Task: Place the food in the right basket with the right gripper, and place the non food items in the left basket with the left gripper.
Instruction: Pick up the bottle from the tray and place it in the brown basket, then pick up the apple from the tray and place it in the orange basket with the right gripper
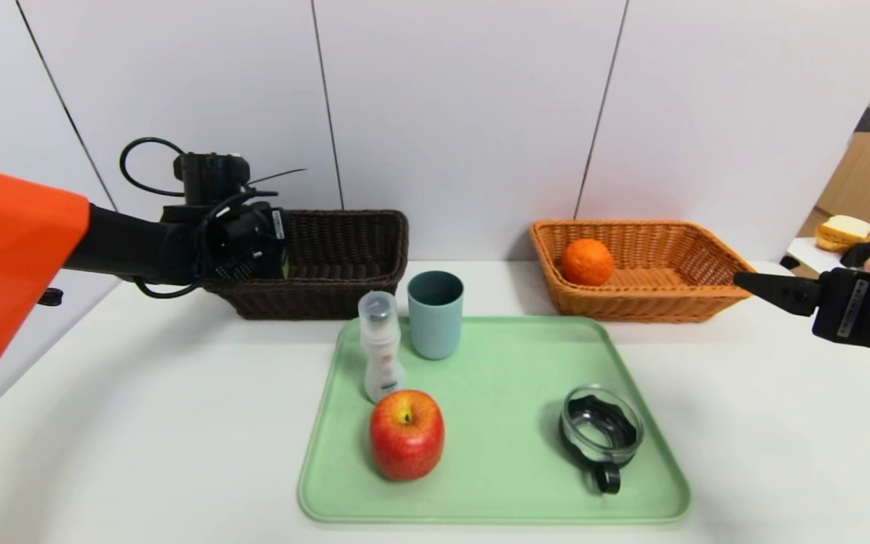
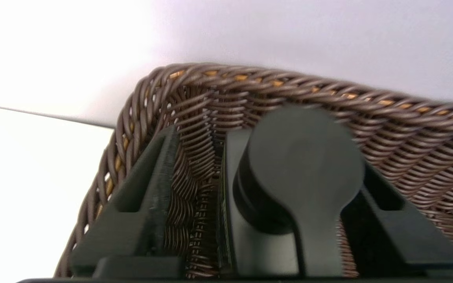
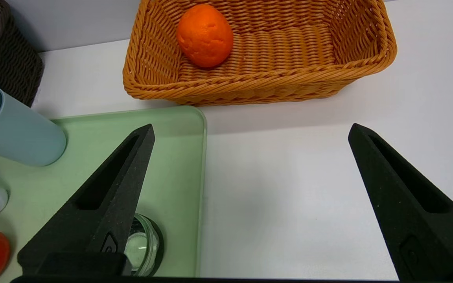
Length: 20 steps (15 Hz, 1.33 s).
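My left gripper (image 1: pixel 265 253) hangs over the near left end of the dark brown basket (image 1: pixel 344 242), and its jaws are parted. The black bottle (image 2: pixel 289 188) sits between them, close against one finger, with a clear gap to the other finger (image 2: pixel 159 184); whether that finger still presses it I cannot tell. My right gripper (image 3: pixel 250 133) waits above the white surface (image 1: pixel 140 423), to the right of the green tray (image 1: pixel 495 423), with its jaws spread wide and nothing in them. The orange (image 1: pixel 587 262) lies in the left end of the orange-tan basket (image 1: pixel 677 302), behind the tray's right side. On the tray, the apple (image 1: pixel 407 434) sits near the front left, the small clear bottle (image 1: pixel 381 347) stands just behind it, and the teal cup (image 1: pixel 435 313) stands beside the bottle at the back edge. The clear dish (image 1: pixel 601 434) sits near the front right.
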Available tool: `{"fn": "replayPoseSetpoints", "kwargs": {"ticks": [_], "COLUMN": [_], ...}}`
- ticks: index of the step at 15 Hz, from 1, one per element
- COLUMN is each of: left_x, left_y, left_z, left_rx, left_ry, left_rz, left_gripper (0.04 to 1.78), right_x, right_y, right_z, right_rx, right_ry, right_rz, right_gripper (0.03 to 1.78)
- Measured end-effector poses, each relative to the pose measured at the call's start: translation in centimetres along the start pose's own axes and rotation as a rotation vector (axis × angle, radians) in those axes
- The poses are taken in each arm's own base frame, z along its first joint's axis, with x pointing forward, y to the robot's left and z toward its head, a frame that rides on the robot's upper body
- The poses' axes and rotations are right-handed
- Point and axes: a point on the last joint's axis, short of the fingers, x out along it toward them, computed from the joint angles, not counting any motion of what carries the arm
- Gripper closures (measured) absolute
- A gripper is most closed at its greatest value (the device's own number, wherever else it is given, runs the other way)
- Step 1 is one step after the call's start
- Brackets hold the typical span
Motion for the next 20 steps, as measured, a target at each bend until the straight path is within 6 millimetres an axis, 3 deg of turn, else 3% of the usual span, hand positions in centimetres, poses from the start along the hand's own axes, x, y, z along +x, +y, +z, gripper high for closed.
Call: {"fn": "replayPoseSetpoints", "kwargs": {"ticks": [2,4,7,9,13,16,20], "left_x": [-1.3,-4.0,-10.1,-14.2,-21.3,-25.7,-30.6], "left_y": [0.0,-0.1,-0.4,-0.4,1.5,3.2,4.9], "left_z": [1.9,4.6,7.8,8.7,6.8,4.7,3.2], "left_rx": [-0.011,-0.020,-0.032,-0.051,-0.053,-0.053,-0.065], "left_ry": [-0.043,-0.082,-0.031,0.058,0.236,0.250,0.200], "left_rz": [-0.007,-0.020,-0.038,-0.044,-0.013,-0.011,-0.023], "left_gripper": [0.45,0.38,0.29,0.25,0.20,0.17,0.15], "right_x": [-0.2,-0.3,-0.3,-0.3,-0.8,-0.8,1.1], "right_y": [0.0,0.0,0.0,0.7,4.2,8.0,13.2], "right_z": [0.0,-0.1,-0.5,0.1,2.9,4.8,3.4], "right_rx": [0.001,0.000,-0.004,-0.015,-0.030,0.013,0.060], "right_ry": [-0.005,-0.004,0.011,0.014,0.055,0.170,0.392], "right_rz": [-0.001,0.000,0.006,0.023,0.078,0.150,0.194], "right_gripper": [0.11,0.11,0.11,0.11,0.11,0.11,0.11]}}
